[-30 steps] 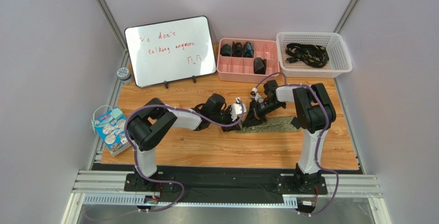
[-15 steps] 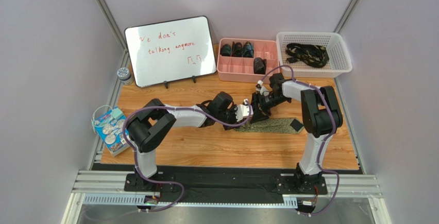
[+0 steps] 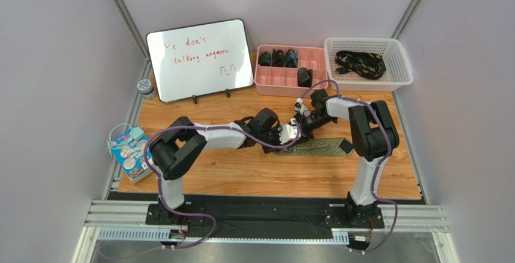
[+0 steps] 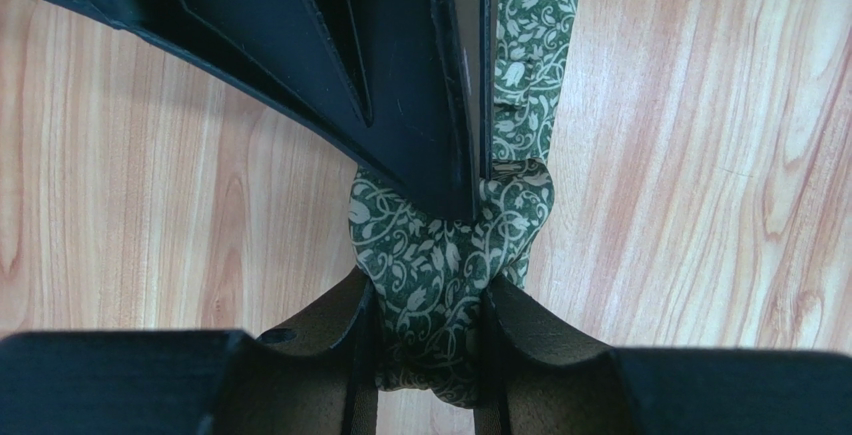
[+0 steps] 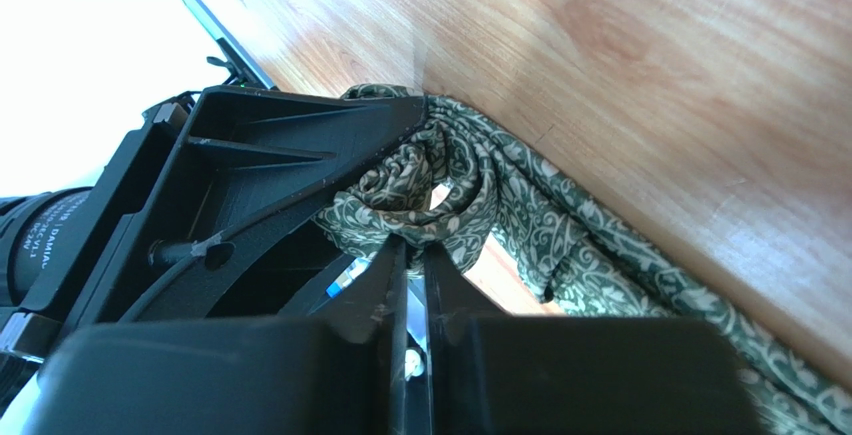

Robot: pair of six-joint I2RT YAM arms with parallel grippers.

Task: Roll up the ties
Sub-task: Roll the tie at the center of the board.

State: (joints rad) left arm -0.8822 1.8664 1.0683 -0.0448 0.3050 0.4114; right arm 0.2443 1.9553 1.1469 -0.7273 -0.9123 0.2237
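A green tie (image 3: 320, 146) with a pale vine pattern lies flat on the wooden table, and its black end (image 3: 346, 146) points right. Its left part is wound into a small roll (image 4: 435, 245). My left gripper (image 4: 430, 300) is shut on that roll from both sides. My right gripper (image 5: 415, 250) meets it from the far side, jaws almost together and pinching the roll's fabric (image 5: 440, 190). From above, the left gripper (image 3: 294, 133) and the right gripper (image 3: 304, 123) touch over the tie's left end. Black ties (image 3: 361, 62) lie in the white basket.
A pink divided box (image 3: 284, 85) holding several dark rolled ties stands at the back centre. The white basket (image 3: 330, 63) is at the back right. A whiteboard (image 3: 199, 57) leans at the back left, with a small jar (image 3: 145, 86) beside it. A blue packet (image 3: 130, 151) sits at the left edge.
The left gripper has turned a little in place with the roll. The right gripper let go, rose slightly, and closed again on the roll.
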